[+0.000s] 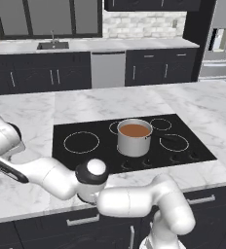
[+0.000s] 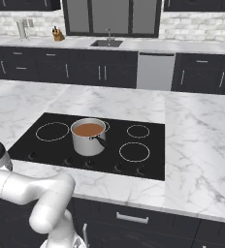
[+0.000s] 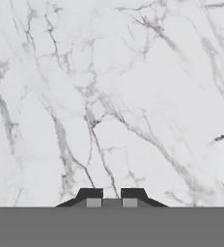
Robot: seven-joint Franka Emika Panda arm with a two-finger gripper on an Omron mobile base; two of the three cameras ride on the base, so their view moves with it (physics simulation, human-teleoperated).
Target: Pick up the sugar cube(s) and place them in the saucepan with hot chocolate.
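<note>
Two-finger dark-tipped gripper (image 3: pixel 111 201) over white marble counter (image 3: pixel 114 96), fingers nearly together; whether tiny sugar cube sits between them cannot be told. Shiny steel cylindrical saucepan (image 1: pixel 134 138) of reddish-brown hot chocolate (image 1: pixel 135 130) near centre of black glass cooktop (image 1: pixel 85 155). Risk: empty or weak pinch, cube missed or dropped before reaching pan; wide swing could clip pan rim.

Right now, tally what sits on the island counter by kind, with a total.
Cooktop: 1
Ring-marked burners on it that show, such as this one: 4
Steel saucepan: 1
Pool of hot chocolate in the saucepan: 1
Total: 7
</note>
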